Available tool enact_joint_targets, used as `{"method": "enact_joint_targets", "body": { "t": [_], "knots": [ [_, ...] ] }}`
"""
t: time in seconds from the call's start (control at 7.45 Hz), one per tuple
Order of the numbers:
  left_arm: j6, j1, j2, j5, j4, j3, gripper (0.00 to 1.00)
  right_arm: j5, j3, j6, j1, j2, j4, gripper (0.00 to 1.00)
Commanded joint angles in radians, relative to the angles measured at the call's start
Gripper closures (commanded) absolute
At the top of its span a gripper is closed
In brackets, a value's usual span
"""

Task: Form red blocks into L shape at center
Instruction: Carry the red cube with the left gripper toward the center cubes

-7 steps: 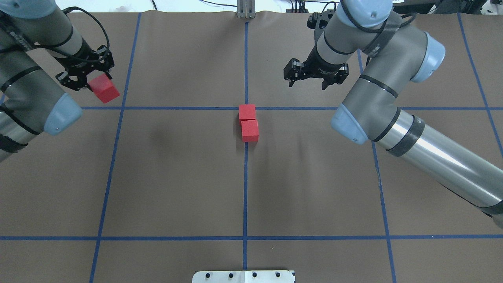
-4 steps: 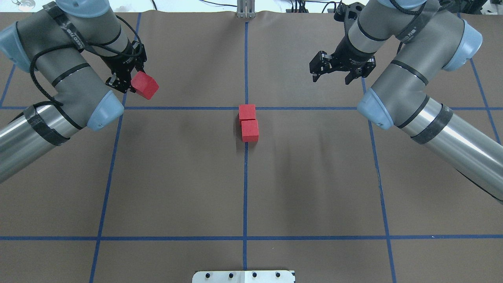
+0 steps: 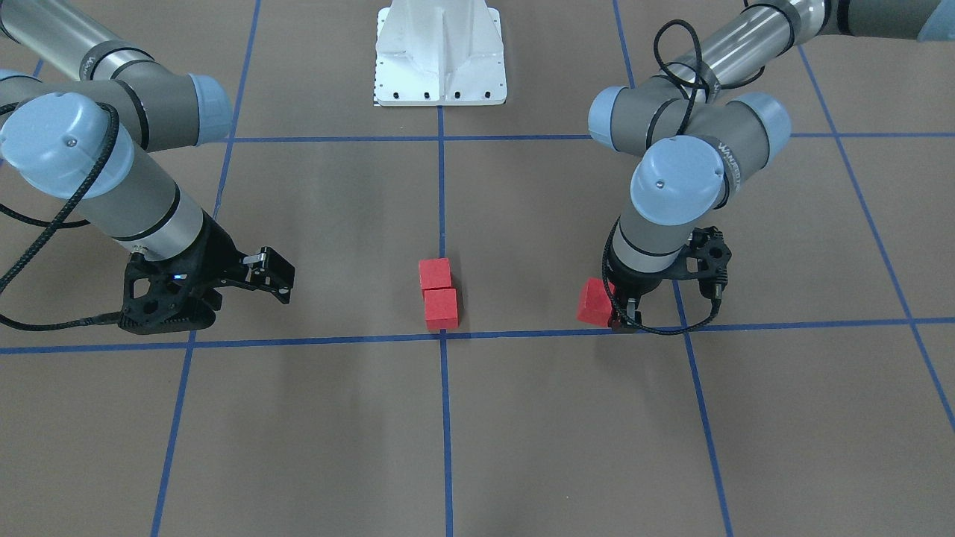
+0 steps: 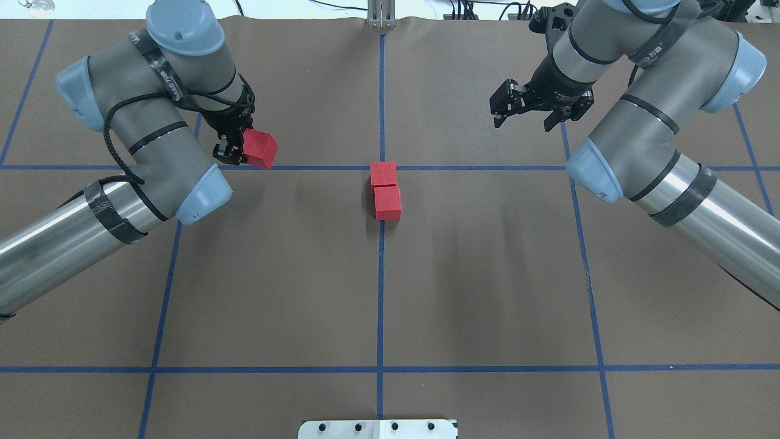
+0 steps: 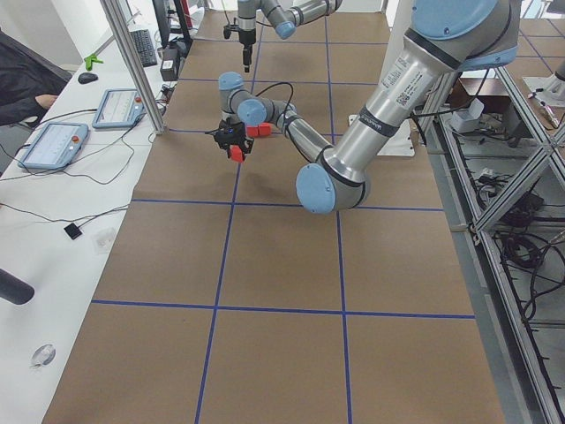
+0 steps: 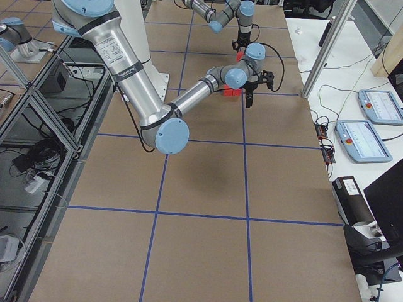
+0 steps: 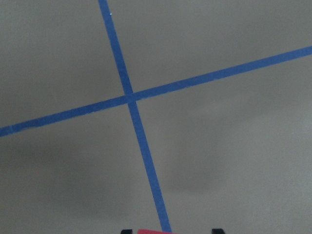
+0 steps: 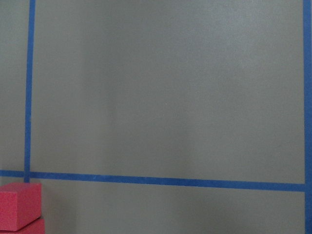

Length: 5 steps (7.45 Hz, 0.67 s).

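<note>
On the left, the left gripper (image 4: 239, 148) is closed on one red block (image 4: 261, 149) and holds it off the brown mat (image 4: 274, 274). It hangs just above a blue tape line (image 4: 304, 167), well apart from the middle. The held block looks turned at an angle to the grid.

In the middle, the other two red blocks (image 4: 386, 189) lie touching, face to face. They form a short row that starts just on the robot's side of the center crossing (image 3: 443, 337) and runs toward the robot's base. The nearer one looks slightly offset from its partner.

On the right, the right gripper (image 4: 523, 121) hangs empty with its fingers spread wide, well away from the blocks.

By my reading, two parts of the L are laid and the step in hand is bringing in the third block.

The next move calls for:
- carrying the held block across to the row;
- squaring it to the grid;
- lowering it beside one end block, so that a side face touches and the corner is flush.

The approach should come down from above rather than slide in, since a nudge could push the loose pair off the crossing.
</note>
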Motion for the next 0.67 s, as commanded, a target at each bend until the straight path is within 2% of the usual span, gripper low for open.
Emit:
{"method": "enact_joint_targets", "body": {
  "t": [0.0,0.4,0.54],
  "knots": [
    [-0.114,0.065,-0.076,0.007,0.078,0.041,1.00,0.007,0.015,-0.001,-0.015,0.004,0.000,0.01],
    [-0.207,0.114,-0.099,0.013,0.097,0.061,1.00,-0.001,0.067,0.012,-0.056,-0.002,0.000,0.01],
    [-0.219,0.116,-0.157,0.015,0.112,0.125,1.00,-0.001,0.081,0.014,-0.067,-0.003,-0.003,0.01]
  ]
}}
